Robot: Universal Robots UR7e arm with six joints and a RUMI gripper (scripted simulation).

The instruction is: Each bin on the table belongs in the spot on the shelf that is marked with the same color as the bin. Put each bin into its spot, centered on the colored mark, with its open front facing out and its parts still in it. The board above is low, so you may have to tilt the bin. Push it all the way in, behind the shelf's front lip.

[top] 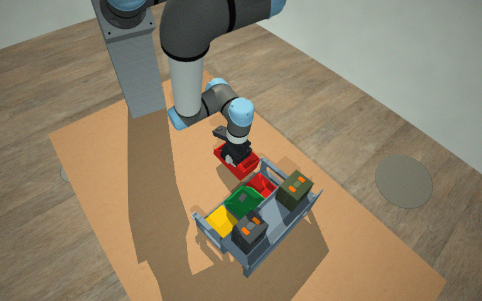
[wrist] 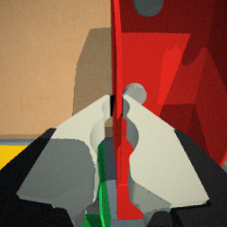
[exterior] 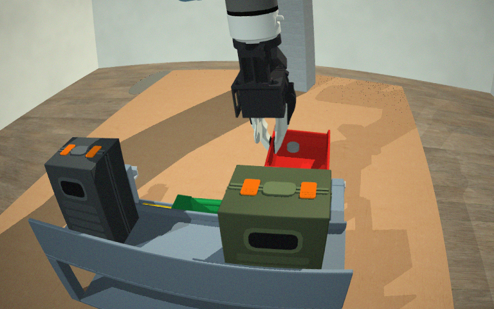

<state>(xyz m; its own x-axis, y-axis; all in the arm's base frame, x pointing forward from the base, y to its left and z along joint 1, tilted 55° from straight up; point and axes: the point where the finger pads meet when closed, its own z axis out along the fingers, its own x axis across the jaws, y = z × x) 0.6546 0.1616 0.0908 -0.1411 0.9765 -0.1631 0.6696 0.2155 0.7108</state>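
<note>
Clamps one thin side wall of a red, open-topped rectangular bin [top: 242, 172] [exterior: 302, 161] [wrist: 151, 57] between the pale fingertips of a black two-jaw gripper [top: 231, 162] [exterior: 273, 145] [wrist: 116, 96]. Holds the bin, containing grey round parts [exterior: 292, 147] [wrist: 148, 5], outside a blue-grey shelf [top: 273, 216] [exterior: 182, 236], near the red mark [top: 263, 185]. Shows a green angular bin [top: 248, 205] [exterior: 204, 204] [wrist: 102, 189] between the red and yellow [top: 221, 221] areas.
</note>
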